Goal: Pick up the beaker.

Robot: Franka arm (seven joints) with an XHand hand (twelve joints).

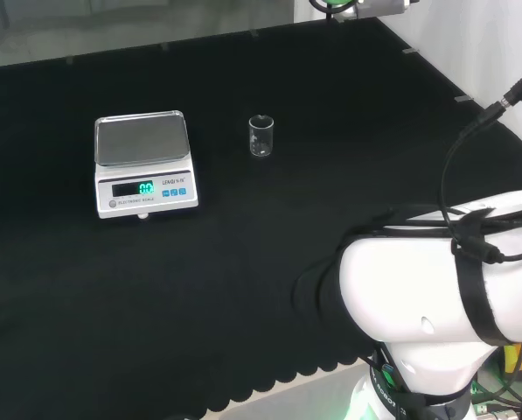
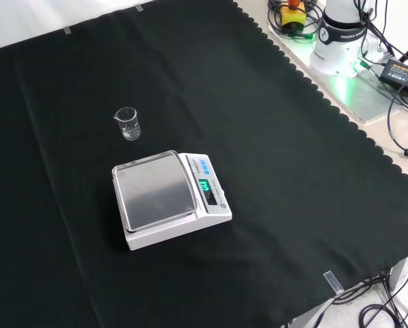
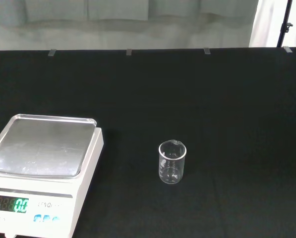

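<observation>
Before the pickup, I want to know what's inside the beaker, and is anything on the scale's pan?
The beaker looks empty, standing upright on the black cloth. The scale has a bare metal pan. Whatever lies beneath the scale is covered.

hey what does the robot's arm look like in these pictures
In the head view the arm is a big rounded glossy white link with black straps around it and black cables running along it and off to the right. In the front view its white base stands on a plate lit green, with cables beside it.
</observation>
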